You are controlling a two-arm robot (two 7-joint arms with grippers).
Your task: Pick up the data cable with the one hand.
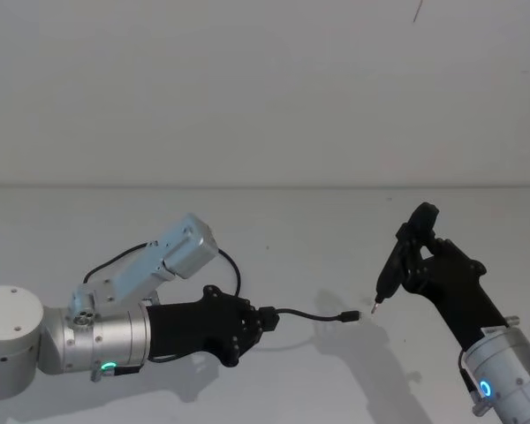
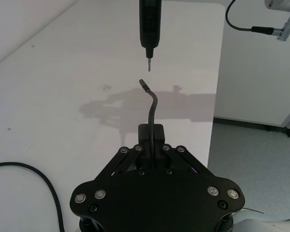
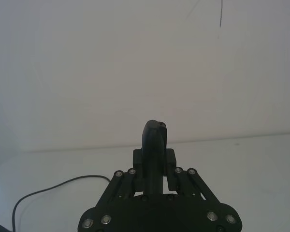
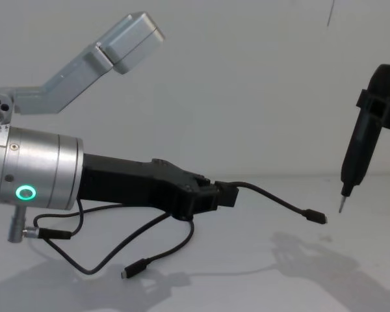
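- Head view: I see my left gripper (image 1: 267, 320), the one on the silver cylinder with the green ring, clenched on the data cable (image 1: 307, 312). A short run of cable sticks out of the jaws toward the right, level with the table (image 1: 274, 221), ending in a small plug. My right gripper (image 1: 412, 252) holds a slim black tool (image 1: 391, 267) whose pin tip hangs just beside that plug. The left arm is the one that has the cable.
- Left wrist view: the cable comes straight out from between the closed jaws, bends once, and its free plug points at the tool tip, close but apart.
- Right wrist view: the right jaws are clamped around the tool body; a loop of black cable lies on the table off to one side.
- Chest view: the cable's long axis runs both ways from the left jaws. One end reaches forward in the air; the other sags below the gripper in a loop, its plug low near the table. I judge the pickup complete, with the tool tip still to be brought onto the plug.
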